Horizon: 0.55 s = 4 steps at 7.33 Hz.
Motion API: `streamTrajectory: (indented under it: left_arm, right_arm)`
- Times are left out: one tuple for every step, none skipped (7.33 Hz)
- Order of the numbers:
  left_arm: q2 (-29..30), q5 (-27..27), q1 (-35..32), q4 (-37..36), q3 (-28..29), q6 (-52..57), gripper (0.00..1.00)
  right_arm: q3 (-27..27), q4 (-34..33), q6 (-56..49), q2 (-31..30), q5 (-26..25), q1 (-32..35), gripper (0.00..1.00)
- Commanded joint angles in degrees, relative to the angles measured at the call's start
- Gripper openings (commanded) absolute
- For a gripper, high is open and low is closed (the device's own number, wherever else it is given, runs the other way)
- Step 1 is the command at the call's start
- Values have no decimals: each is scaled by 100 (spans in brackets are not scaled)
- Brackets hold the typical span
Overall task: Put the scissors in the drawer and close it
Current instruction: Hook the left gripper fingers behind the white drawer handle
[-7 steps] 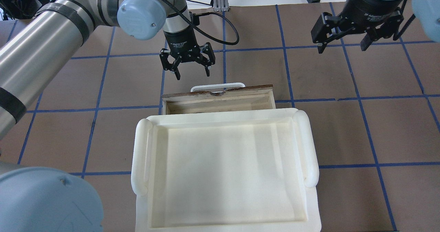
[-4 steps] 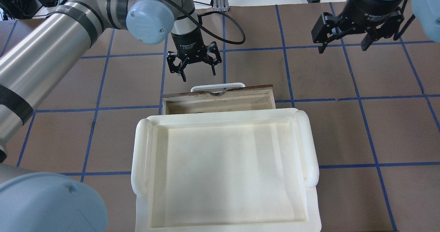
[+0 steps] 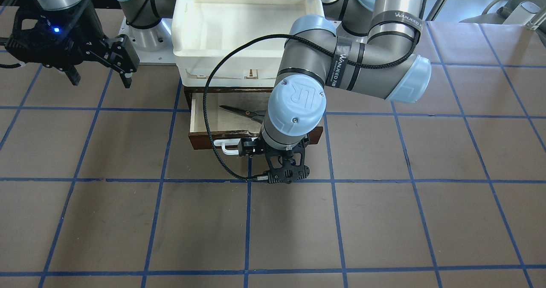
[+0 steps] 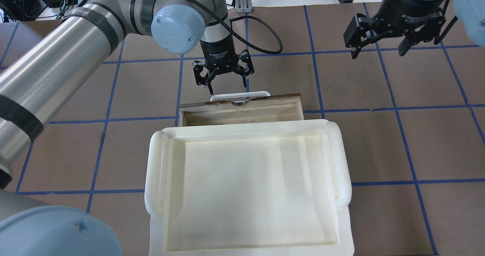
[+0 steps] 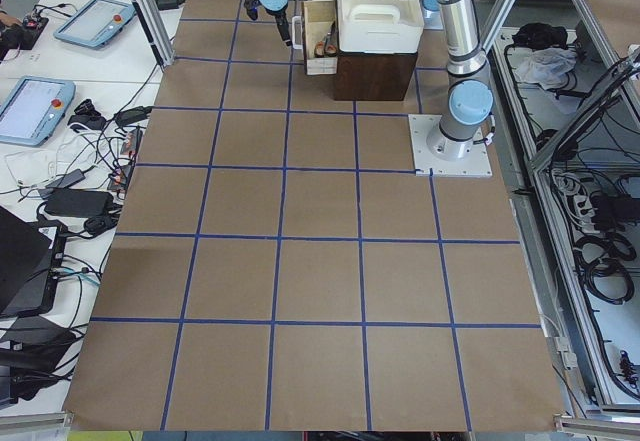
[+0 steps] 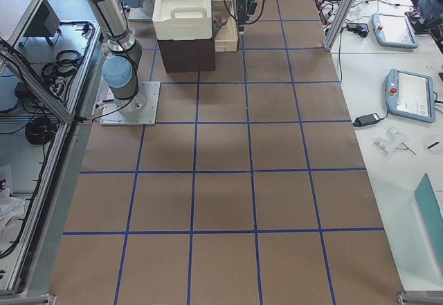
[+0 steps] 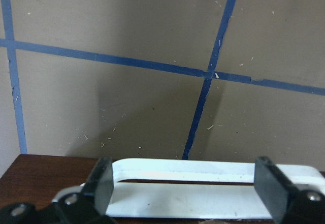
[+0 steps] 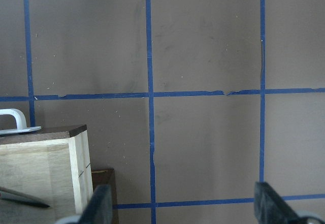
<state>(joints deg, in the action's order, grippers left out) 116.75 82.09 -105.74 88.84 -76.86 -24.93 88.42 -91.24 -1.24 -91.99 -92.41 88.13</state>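
Observation:
The drawer (image 4: 242,116) stands open under the white tray, and its pale inside shows in the front view (image 3: 207,118). The scissors (image 3: 239,111) lie inside it, handles partly hidden by my left arm. A dark blade tip shows in the right wrist view (image 8: 23,200). My left gripper (image 4: 226,85) is open and empty. It hangs just beyond the drawer's white bar handle (image 4: 240,95). In the left wrist view the handle (image 7: 208,166) lies between the fingers (image 7: 100,182). My right gripper (image 4: 377,53) is open and empty, high at the far right.
A large white plastic tray (image 4: 154,172) sits on top of the brown cabinet that holds the drawer, near the robot's base. The table is brown paper with a blue tape grid. A black cable loops from the left wrist (image 3: 209,121) over the drawer.
My left gripper has moved right toward the drawer's handle, staying open. The right arm, the drawer and the scissors have not moved.

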Motion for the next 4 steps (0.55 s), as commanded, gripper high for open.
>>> streamTrajectory:
  left_arm:
    - [58,17,-104,2,-13,-3,100]
    - [67,17,-139,2,-13,-3,100]
    - [68,0,-166,10,-13,-3,100]
    - [24,-9,-262,19,-39,-3,100]
  right_arm:
    - [0,-7,-8,6,-5,2,100]
    - [0,-16,1,6,-5,-7,100]
    - [0,-8,1,6,-14,-7,100]
    - [0,-34,1,6,-14,-7,100]
